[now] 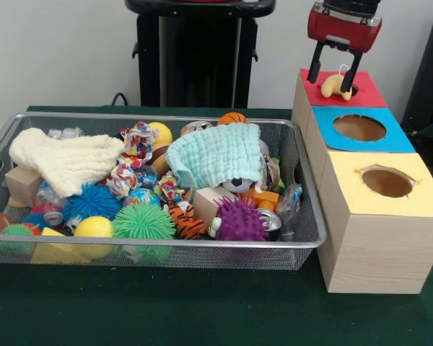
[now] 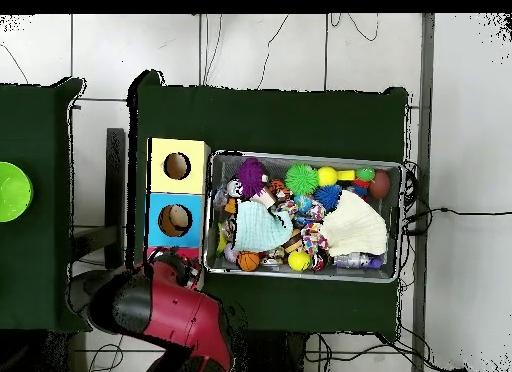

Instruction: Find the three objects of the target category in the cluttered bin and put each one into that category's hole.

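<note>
My gripper (image 1: 333, 85) hangs over the red-topped box (image 1: 368, 96) at the far right, fingers spread and open. A pale yellow plush animal (image 1: 335, 87) lies between the fingertips at the rim of the red hole (image 1: 352, 91). An orange tiger plush with black stripes (image 1: 185, 220) lies in the wire bin (image 1: 202, 245), near its front edge beside a purple spiky ball (image 1: 239, 220). No third plush shows. In the overhead view my red arm (image 2: 175, 313) covers the red box, so the gripper is hidden there.
The bin (image 2: 300, 156) holds spiky balls, a cream cloth (image 1: 65, 160), a mint cloth (image 1: 215, 155), wooden blocks, cans and small balls. The blue-topped hole (image 1: 359, 127) and the yellow-topped hole (image 1: 387, 182) sit in front of the red one. A green bowl (image 2: 12, 191) sits on a side table.
</note>
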Controlling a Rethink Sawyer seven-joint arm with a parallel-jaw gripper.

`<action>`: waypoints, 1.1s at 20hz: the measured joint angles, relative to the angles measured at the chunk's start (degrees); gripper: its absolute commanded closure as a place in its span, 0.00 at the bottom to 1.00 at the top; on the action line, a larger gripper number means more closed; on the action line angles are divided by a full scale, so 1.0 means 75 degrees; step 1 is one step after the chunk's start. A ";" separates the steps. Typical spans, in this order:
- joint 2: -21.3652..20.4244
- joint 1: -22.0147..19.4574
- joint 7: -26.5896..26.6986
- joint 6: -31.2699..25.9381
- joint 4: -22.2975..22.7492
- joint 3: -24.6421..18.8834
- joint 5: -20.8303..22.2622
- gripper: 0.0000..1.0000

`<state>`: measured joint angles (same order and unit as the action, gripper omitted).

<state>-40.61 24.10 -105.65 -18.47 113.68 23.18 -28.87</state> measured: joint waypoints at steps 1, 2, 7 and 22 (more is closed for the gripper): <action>-0.0001 0.0002 0.0000 0.0000 0.0011 -0.0002 0.0000 0.00; -0.0001 0.0004 0.0000 0.0000 0.0021 -0.0002 0.0000 0.00; -0.0001 0.0005 0.0000 -0.0005 0.0022 -0.0002 -0.0002 0.00; -0.0001 0.0219 0.0000 -0.0542 0.0020 0.0062 0.0000 1.00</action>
<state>-40.62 25.75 -105.65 -22.54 113.83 23.64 -28.87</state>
